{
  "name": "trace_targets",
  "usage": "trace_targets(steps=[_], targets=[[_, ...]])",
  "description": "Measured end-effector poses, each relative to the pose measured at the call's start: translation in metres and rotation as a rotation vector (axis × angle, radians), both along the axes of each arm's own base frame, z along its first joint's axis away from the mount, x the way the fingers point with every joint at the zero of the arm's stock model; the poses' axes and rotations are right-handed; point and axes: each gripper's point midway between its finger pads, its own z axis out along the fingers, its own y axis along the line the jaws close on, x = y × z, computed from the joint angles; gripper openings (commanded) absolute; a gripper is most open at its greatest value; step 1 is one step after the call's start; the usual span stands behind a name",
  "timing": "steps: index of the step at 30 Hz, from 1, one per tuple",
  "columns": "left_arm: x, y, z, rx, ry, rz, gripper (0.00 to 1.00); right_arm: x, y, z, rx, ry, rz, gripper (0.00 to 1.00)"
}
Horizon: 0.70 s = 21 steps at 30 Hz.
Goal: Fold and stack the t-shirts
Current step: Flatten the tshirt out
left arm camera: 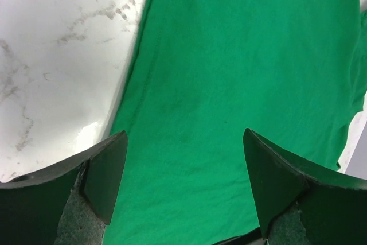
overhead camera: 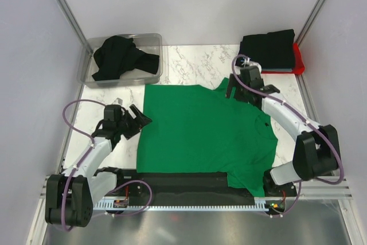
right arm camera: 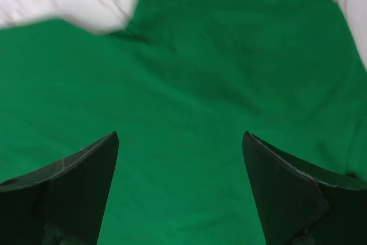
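A bright green t-shirt [overhead camera: 200,133] lies spread flat on the marble table; it also shows in the left wrist view [left arm camera: 241,84] and the right wrist view [right arm camera: 189,101]. My left gripper [overhead camera: 139,122] is open and empty at the shirt's left edge [left arm camera: 182,142]. My right gripper [overhead camera: 235,91] is open and empty over the shirt's far right sleeve area [right arm camera: 180,142]. A crumpled black t-shirt [overhead camera: 119,55] lies in a clear bin. A folded black t-shirt [overhead camera: 268,47] sits on a red one [overhead camera: 297,61] at the back right.
The clear plastic bin [overhead camera: 150,39] stands at the back left. The marble table [overhead camera: 195,61] is walled by grey panels. A black rail [overhead camera: 189,199] runs along the near edge; the shirt's near sleeve hangs over it.
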Motion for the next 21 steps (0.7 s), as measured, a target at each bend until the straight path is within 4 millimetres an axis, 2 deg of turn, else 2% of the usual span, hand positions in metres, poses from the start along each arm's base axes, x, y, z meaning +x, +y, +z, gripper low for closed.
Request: trace_targets(steps=[2,4,7,11,15,21], targets=[[-0.002,-0.004,-0.002,0.000,0.007,-0.017,0.88,-0.032,-0.010,-0.027,-0.027,0.080,-0.010,0.98],[-0.005,-0.011,-0.007,0.001,0.028,-0.042,0.87,-0.054,-0.018,-0.049,-0.056,0.150,-0.013,0.98],[-0.012,-0.024,-0.019,0.007,0.086,-0.089,0.86,-0.072,-0.026,-0.069,-0.090,0.230,-0.021,0.98],[-0.011,-0.049,-0.022,0.024,0.141,-0.164,0.86,-0.073,-0.032,-0.089,-0.109,0.294,-0.036,0.98],[0.009,-0.060,-0.027,0.045,0.179,-0.176,0.86,-0.072,-0.038,-0.122,-0.140,0.396,-0.045,0.98],[0.053,-0.067,-0.031,0.037,0.207,-0.155,0.86,-0.028,-0.033,-0.123,-0.149,0.394,-0.045,0.98]])
